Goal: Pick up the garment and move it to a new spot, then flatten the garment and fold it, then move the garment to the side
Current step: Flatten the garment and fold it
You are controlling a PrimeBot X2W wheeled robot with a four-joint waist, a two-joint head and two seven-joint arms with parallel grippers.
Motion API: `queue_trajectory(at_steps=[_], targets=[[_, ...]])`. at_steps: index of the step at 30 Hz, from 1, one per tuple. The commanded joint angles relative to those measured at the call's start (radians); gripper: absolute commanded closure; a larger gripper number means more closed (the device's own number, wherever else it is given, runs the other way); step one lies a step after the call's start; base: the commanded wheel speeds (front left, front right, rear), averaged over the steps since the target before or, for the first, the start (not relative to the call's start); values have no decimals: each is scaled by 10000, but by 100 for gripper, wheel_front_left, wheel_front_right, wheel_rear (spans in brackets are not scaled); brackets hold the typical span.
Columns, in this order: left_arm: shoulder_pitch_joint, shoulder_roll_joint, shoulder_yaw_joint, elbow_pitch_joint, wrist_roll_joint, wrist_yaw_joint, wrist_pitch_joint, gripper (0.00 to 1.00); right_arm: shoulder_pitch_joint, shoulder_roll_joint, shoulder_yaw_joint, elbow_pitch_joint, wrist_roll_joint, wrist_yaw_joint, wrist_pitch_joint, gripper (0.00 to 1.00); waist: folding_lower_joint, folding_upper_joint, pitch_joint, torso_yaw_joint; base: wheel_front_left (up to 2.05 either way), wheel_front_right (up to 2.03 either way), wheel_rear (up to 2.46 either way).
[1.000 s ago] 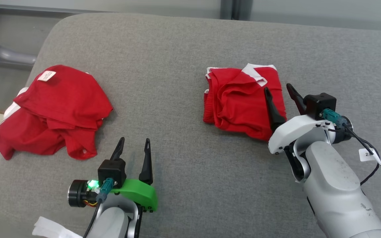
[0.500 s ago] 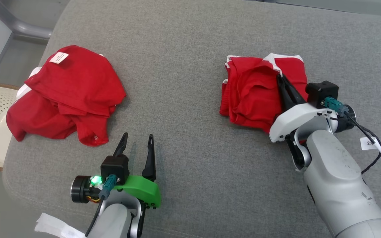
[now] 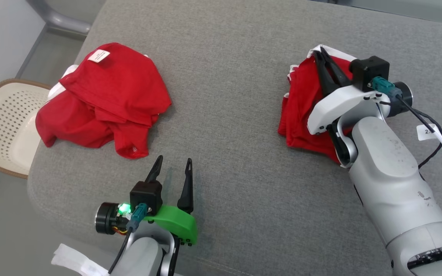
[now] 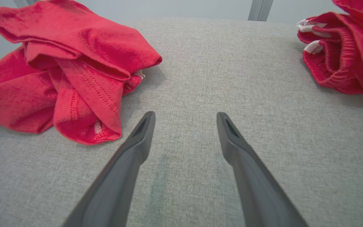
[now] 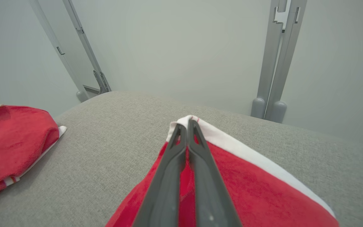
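Garment (image 3: 299, 107): red fabric with white trim, bunched in folds on the grey cloth-covered bench (image 3: 225, 115). Its far white-edged corner is pinched at the tips of the right tool (image 3: 319, 51); the rest lies under and to the left of that tool's fingers and wrist. In the right wrist view the white band (image 5: 247, 151) wraps round the fingertips and runs away to the right, with red cloth (image 5: 257, 189) spread on both sides of the fingers.

Right tool (image 5: 184, 124): fingers pressed together on the garment corner, no gap between them.

Left tool (image 3: 174, 159): fingers spread wide, holding nothing, tips low over bare bench. In the left wrist view (image 4: 185, 115) the held garment (image 4: 342, 69) lies ahead to its far right, well apart.

Second red garment (image 3: 109, 88): crumpled heap, ahead and to the left of the left tool, its nearest hem (image 4: 87, 132) just beside the left fingertip but not touching it. White label (image 3: 98, 56) on its far top side.

Basket (image 3: 2, 119): cream, perforated plastic, off the bench edge, left of the heap.

Cable tag (image 3: 428, 132): white, hanging from the black cable at the right wrist.

Grey metal posts (image 5: 276, 63): upright against the pale wall beyond the right tool.
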State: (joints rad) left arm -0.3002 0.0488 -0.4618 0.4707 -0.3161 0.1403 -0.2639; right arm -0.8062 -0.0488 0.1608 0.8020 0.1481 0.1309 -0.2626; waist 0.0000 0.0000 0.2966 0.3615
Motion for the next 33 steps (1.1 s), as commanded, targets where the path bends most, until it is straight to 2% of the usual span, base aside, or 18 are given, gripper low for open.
queue_trajectory(at_steps=[1,6,10,19,24,33], targets=[[-221,36,-81,22,-74,13,-4,0,-247,-40,58,110,36,-4,-28,0,0,0,118,376,0,0,0],[-247,35,-244,3,-206,171,-4,0,-475,-41,479,-19,563,-4,-28,0,0,0,120,580,0,0,0],[-198,35,-65,15,-95,262,-4,0,-131,-58,701,-260,792,-6,-28,0,0,0,-15,341,0,0,0],[-140,39,514,13,354,183,-4,0,1200,-284,-434,-1195,-140,-4,-30,0,0,0,-352,-757,0,0,0],[49,39,903,122,508,95,-3,0,2020,-270,-1204,-1422,-207,-4,-28,0,0,0,-566,-1368,0,0,0],[271,39,1585,378,1003,-52,-3,0,3126,-273,-1964,-1777,-433,-4,-30,0,0,0,-951,-2291,0,0,0]])
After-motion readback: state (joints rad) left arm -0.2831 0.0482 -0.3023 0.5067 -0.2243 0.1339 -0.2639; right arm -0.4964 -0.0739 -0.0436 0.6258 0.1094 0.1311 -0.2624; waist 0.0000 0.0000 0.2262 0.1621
